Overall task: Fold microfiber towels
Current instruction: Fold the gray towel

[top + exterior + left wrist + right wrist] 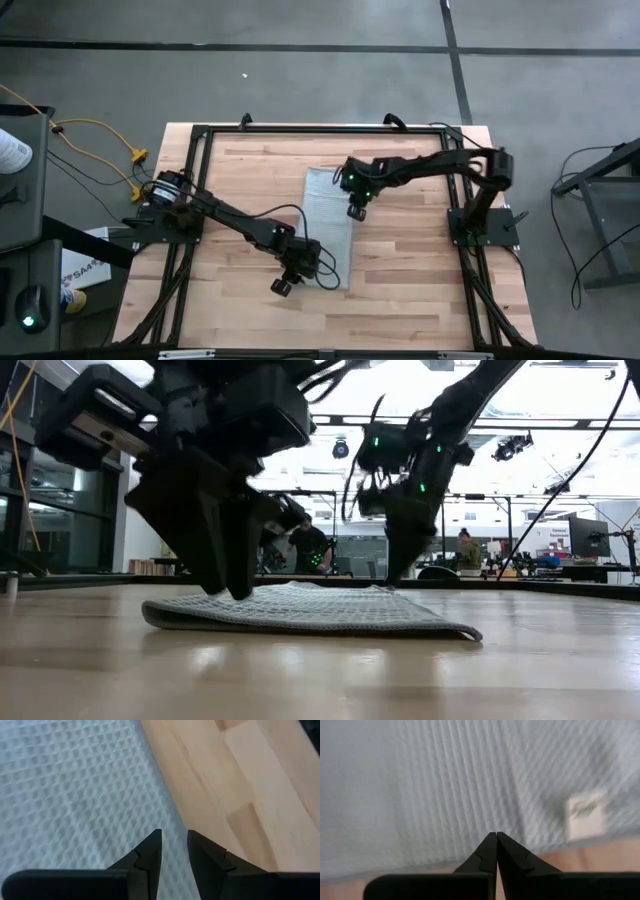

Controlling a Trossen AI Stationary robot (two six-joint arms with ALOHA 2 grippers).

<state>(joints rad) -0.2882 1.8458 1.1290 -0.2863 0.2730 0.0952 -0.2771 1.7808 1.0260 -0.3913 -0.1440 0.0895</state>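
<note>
The light grey ribbed towel [328,225] lies flat on the wooden table [240,170], a long strip running from the far side to the near side. In the low view [310,610] it shows as a low pad with a rounded fold at its left end. My left gripper [284,286] stands at the towel's near left part, its fingers a narrow gap apart over the towel's edge [172,827]. My right gripper [357,212] is shut at the towel's right edge, tips pointing down [496,836]. A white label [585,815] sits on the towel beyond it. My left gripper comes from above, and its fingertips [237,588] reach down to the towel's top surface near its edge; the edge [175,832] runs through the narrow gap between the fingers. Nothing is lifted, and the towel stays flat. My right gripper has its shut fingertips [490,842] down at the towel just inside its right edge [445,860], pointing down from above. I cannot tell whether they press on it; the towel lies flat there.
A black frame [200,135] runs round the tabletop. There is bare wood left of the towel [240,170] and near the front edge [400,310]. People [305,545] and desks show in the room behind the table.
</note>
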